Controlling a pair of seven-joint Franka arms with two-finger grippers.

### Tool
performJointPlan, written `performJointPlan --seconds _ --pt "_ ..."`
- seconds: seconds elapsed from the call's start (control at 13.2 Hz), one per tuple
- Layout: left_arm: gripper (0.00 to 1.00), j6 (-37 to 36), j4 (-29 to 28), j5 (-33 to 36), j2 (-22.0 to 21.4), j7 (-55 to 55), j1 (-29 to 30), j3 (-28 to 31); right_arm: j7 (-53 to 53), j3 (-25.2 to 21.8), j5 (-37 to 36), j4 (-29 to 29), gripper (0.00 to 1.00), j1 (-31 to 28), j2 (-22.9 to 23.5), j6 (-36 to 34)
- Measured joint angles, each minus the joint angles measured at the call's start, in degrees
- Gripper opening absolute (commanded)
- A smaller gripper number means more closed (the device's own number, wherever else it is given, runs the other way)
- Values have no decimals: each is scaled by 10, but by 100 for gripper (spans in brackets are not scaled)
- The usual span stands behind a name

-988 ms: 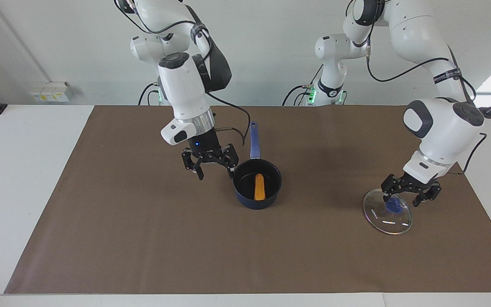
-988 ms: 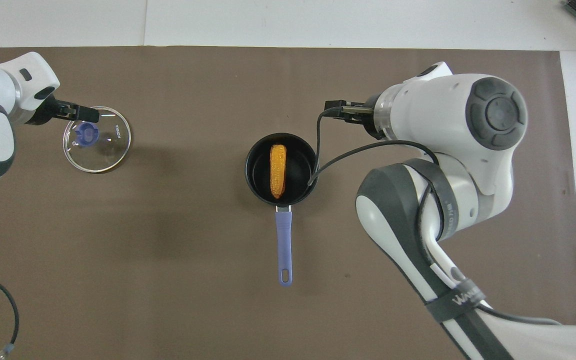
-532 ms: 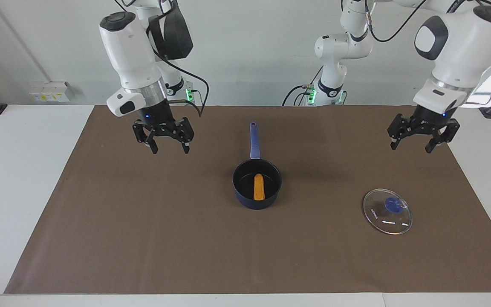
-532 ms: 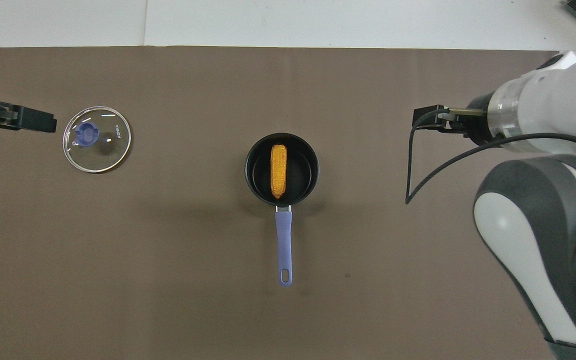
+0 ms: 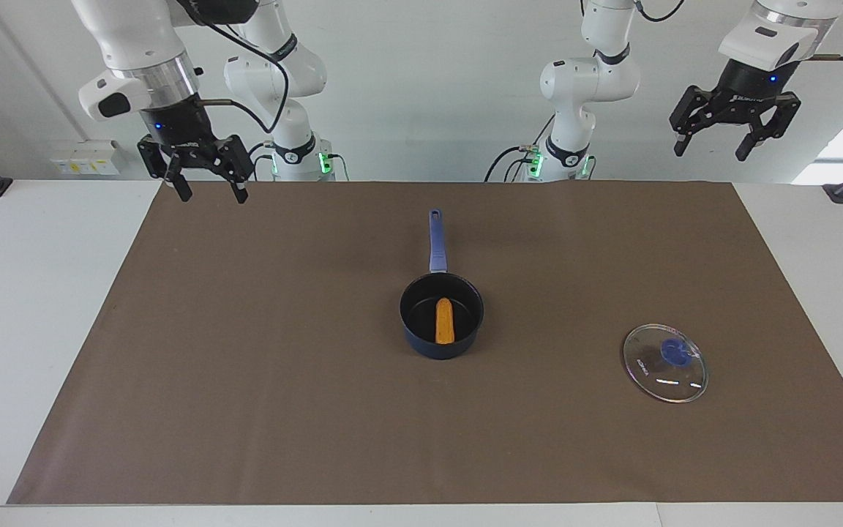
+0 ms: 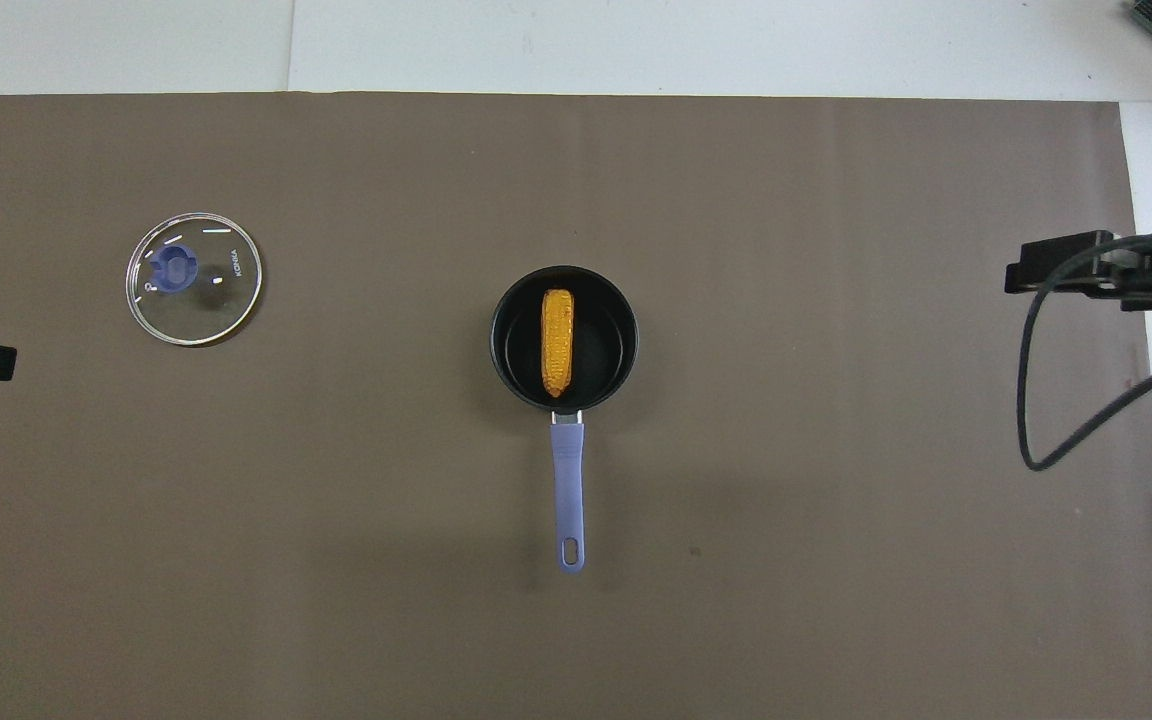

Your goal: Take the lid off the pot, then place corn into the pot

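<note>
At mid-table, the corn [image 5: 444, 321] is seen lying inside the pot [image 5: 441, 316], whose handle points toward the robots, while the lid [image 5: 664, 363] rests flat on the brown mat [image 5: 246, 380] toward the left arm's end. Both arms have been drawn up and away within the last second, the left gripper [image 5: 736, 139] and right gripper [image 5: 205, 183] each raised high, fingers spread and empty. Both steps are judged complete. Wide bare mat is left around pot and lid, well clear of every edge.

One pot [image 5: 441, 322], one corn [image 5: 444, 320] cob, one lid [image 5: 664, 363], one brown mat [image 5: 246, 366], two arms.
</note>
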Motion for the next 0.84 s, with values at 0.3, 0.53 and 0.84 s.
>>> performJointPlan --seconds 0.3,0.53,0.84 --pt "100 -38 44 7 17 0 0 2 -55 0 -11 20 100 -31 -15 -52" --pt "100 -49 52 9 21 0 1 3 -58 5 -11 16 100 -31 -22 -60" --pt "100 -56 53 9 18 0 4 8 -58 5 -11 13 100 -32 -22 -68"
